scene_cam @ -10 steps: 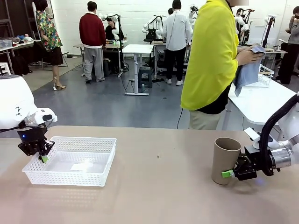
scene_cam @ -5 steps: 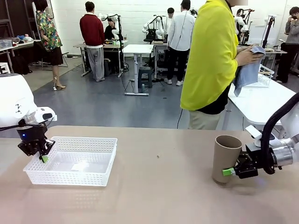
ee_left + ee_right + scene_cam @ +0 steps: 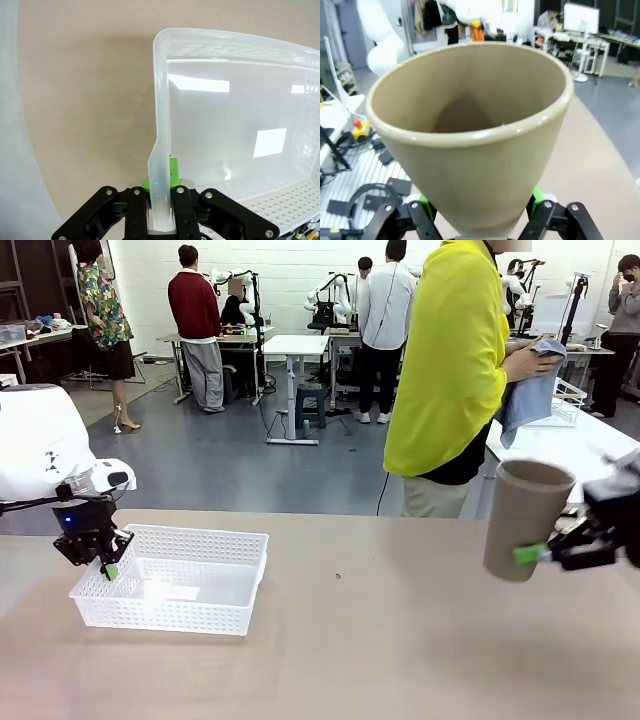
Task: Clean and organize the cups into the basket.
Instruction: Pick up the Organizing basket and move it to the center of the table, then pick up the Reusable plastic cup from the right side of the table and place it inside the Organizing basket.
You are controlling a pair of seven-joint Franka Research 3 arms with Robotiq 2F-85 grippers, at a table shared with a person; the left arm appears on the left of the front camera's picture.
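Cup [image 3: 525,510], probably light, rigid and slick, is clamped near its base by the right jaws; left jaws pinch the basket [image 3: 165,610] rim.

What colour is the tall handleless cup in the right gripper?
It is a matte tan-brown tapered cup, clearest in the right wrist view.

Tan table [image 3: 380,640] in front; behind it a person in a yellow top [image 3: 450,370] with a blue-grey cloth [image 3: 528,395]; a white table [image 3: 560,460] at right bears a wire basket [image 3: 568,402]; farther off, a white desk [image 3: 295,344], a stool [image 3: 311,403] beside it, people [image 3: 196,315] standing on grey floor [image 3: 240,465].
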